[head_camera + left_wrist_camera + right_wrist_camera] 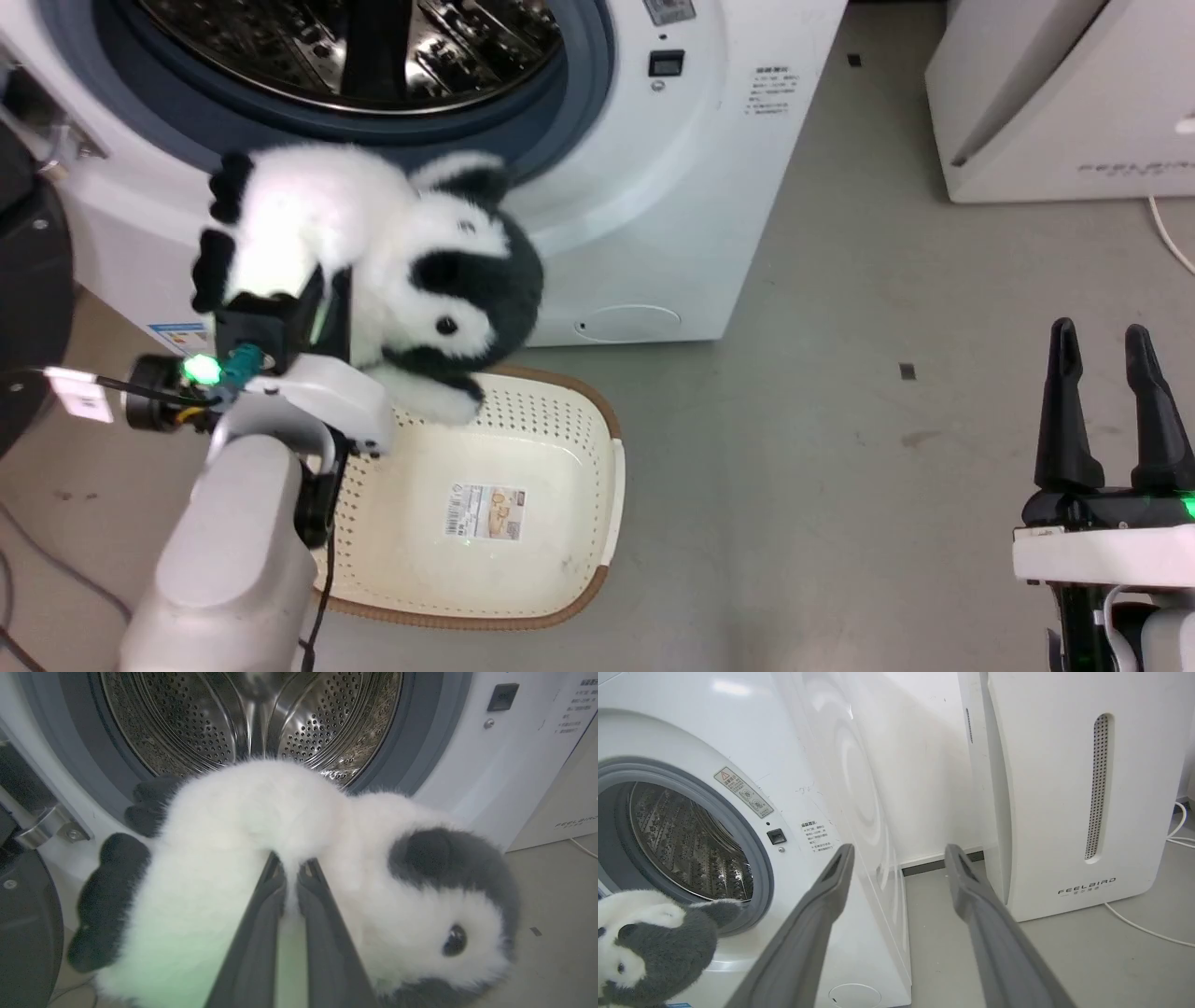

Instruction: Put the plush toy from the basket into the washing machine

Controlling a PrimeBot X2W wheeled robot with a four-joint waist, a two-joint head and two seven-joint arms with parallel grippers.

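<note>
Your left gripper (290,867) pinches the plush toy (224,826) mid-body, long axis crosswise to the fingers, open washing machine (448,774) dead ahead beyond it; your right gripper (1099,331) gapes empty, well apart.

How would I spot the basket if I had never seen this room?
Find the big white washing machine with the round steel drum. On the grey floor just in front of it sits the basket, near the toy panda that the left pincer holds. It is cream plastic full of small holes, with a brown rim and a sticker on its bottom.
</note>
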